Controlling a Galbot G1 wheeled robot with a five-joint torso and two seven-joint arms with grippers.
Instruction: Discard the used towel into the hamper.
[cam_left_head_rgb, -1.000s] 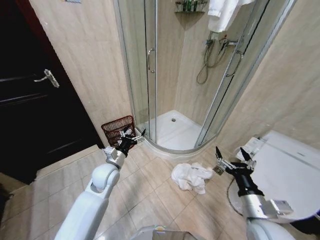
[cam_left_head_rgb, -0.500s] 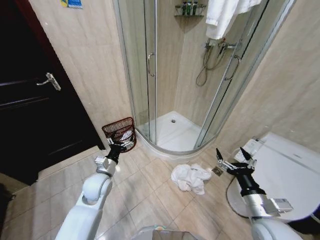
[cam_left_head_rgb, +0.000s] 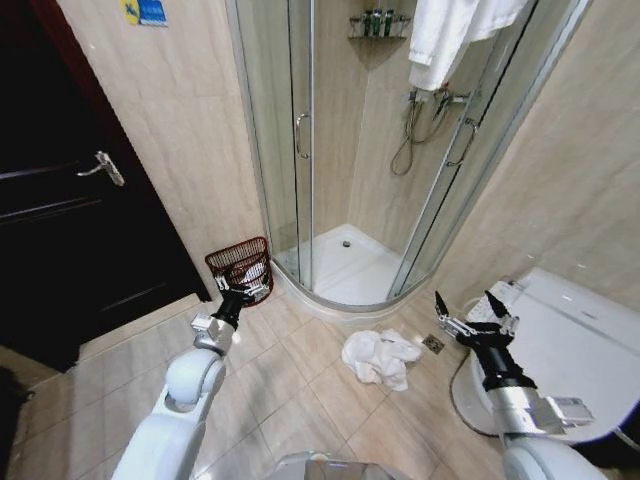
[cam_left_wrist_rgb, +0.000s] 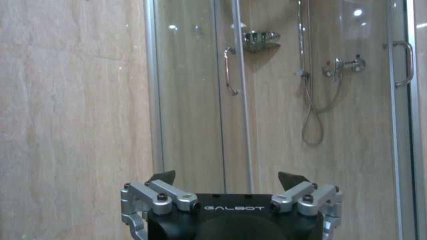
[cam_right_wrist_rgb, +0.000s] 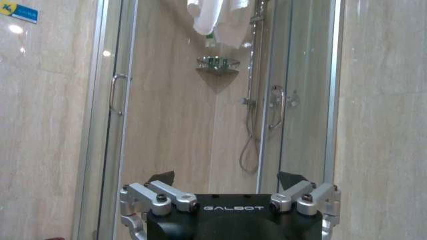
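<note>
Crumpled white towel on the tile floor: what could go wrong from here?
1. The crumpled white towel lies loose beside the white toilet; the open right gripper may catch just one fold.
2. The reddish-brown slatted hamper sits across the floor by the glass shower door; a dangling towel could drag.
3. The open left gripper hangs close before the hamper, possibly blocking it.

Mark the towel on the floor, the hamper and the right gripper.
towel (cam_left_head_rgb: 378, 357), head view, middle of the crumpled white heap on the floor tiles.
hamper (cam_left_head_rgb: 232, 260), head view, back of the slatted rim.
right gripper (cam_left_head_rgb: 469, 317), head view, midway between its open fingertips.
</note>
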